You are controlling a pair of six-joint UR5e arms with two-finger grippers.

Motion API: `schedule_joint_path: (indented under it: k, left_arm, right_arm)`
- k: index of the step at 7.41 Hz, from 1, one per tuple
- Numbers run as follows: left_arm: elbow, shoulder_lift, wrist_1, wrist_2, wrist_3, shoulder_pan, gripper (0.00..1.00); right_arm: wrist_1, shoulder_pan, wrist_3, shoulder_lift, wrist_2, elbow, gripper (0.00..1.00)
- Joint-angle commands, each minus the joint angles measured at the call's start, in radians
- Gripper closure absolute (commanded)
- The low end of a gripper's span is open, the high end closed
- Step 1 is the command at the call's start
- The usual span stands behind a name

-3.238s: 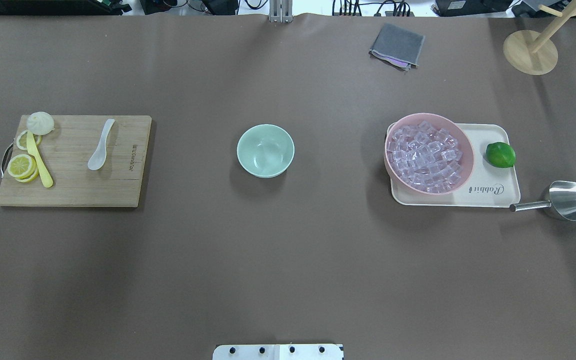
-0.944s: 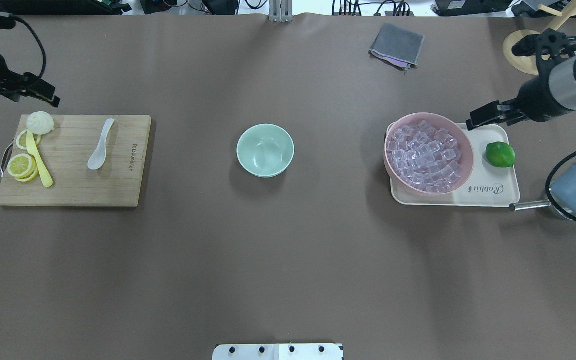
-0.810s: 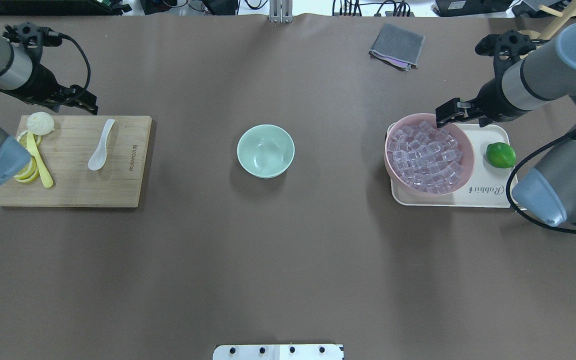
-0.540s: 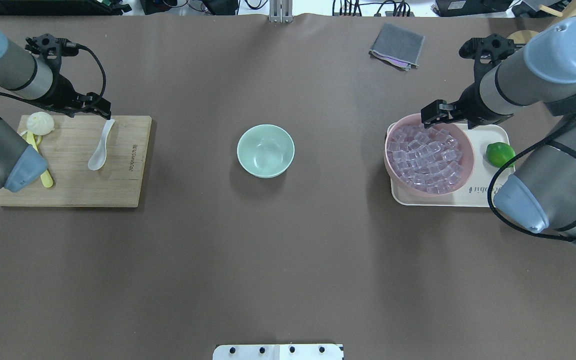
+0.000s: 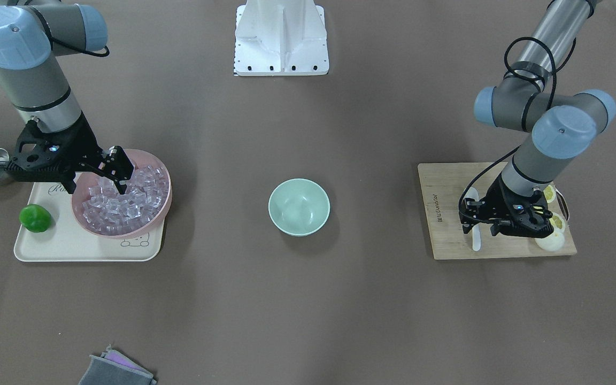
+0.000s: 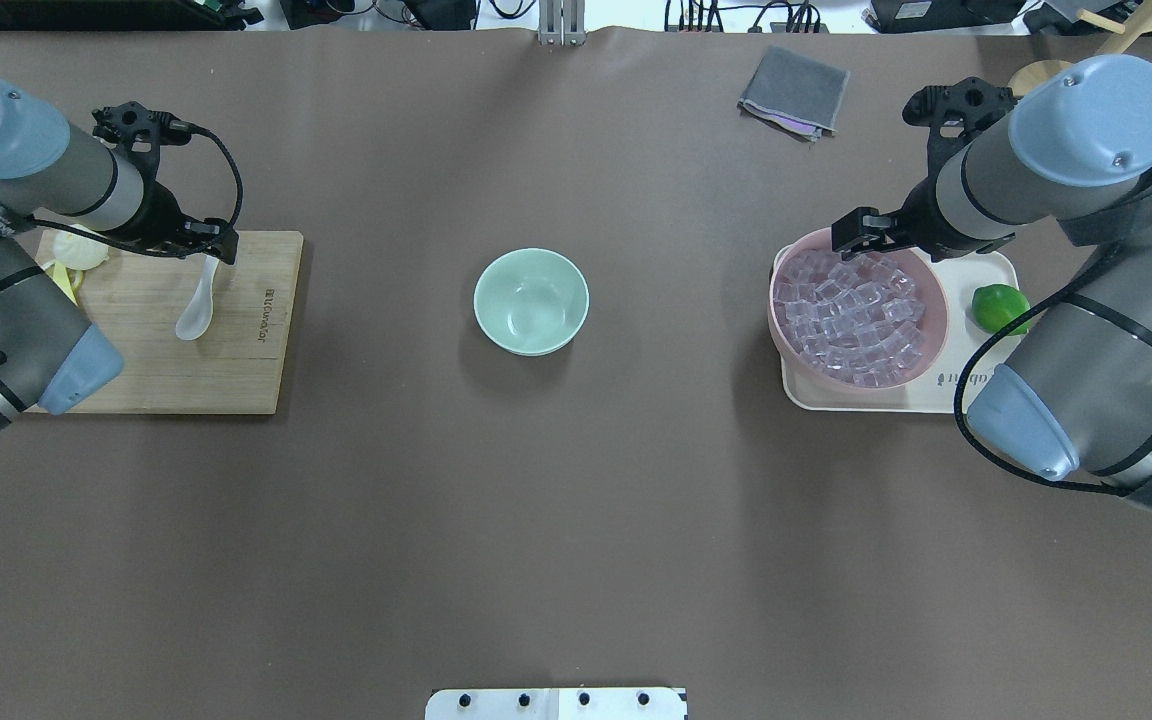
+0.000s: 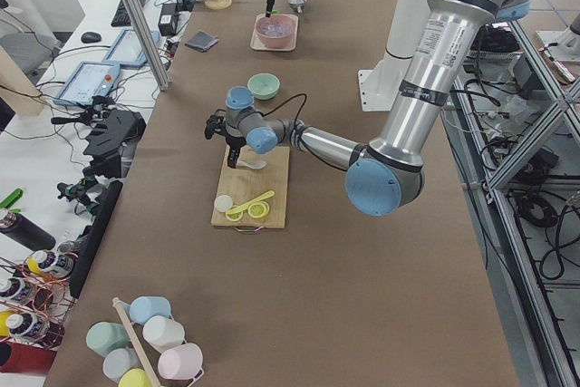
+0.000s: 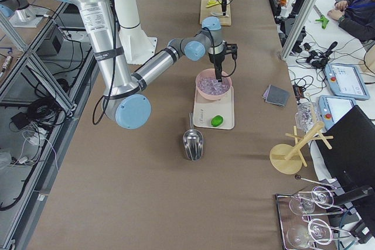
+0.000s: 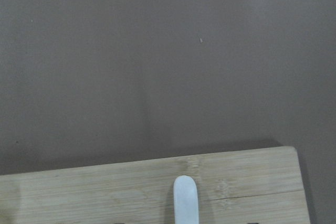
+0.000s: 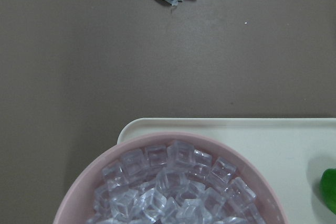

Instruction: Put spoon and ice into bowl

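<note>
White soup spoon (image 6: 198,300), flat on cutting board (image 6: 236,370), handle tip directly under the spread left gripper (image 6: 214,243), long axis running back toward the robot; ice (image 6: 851,320) in pink bowl (image 6: 939,330) beneath the spread right gripper (image 6: 856,232); mint bowl (image 6: 531,301) between both, well apart.

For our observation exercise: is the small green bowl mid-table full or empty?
Empty. The green bowl shows a bare inside; the ice sits in the pink bowl and the white spoon lies on the wooden board.
</note>
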Motion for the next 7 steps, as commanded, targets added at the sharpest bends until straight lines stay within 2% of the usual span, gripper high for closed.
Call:
schedule_joint_path:
  k: [1,4,5,6,7]
  left_arm:
    - [-0.001,0.008,0.0,0.011,0.0,0.013,0.53]
    - [0.004,0.013,-0.014,0.011,-0.001,0.023,0.56]
    - [0.004,0.013,-0.014,0.011,0.0,0.028,0.6]
    - [0.002,0.015,-0.014,0.011,0.0,0.028,0.72]
    - [-0.002,0.015,-0.016,0.011,-0.001,0.028,0.99]
  right_arm:
    - [-0.001,-0.007,0.0,0.0,-0.009,0.002,0.01]
    - [-0.001,-0.012,0.0,-0.001,-0.013,0.002,0.01]
    - [-0.001,-0.013,0.0,-0.001,-0.013,0.002,0.01]
    - [-0.001,-0.015,0.0,0.0,-0.013,0.002,0.01]
    - [-0.001,-0.015,0.0,0.0,-0.013,0.002,0.01]
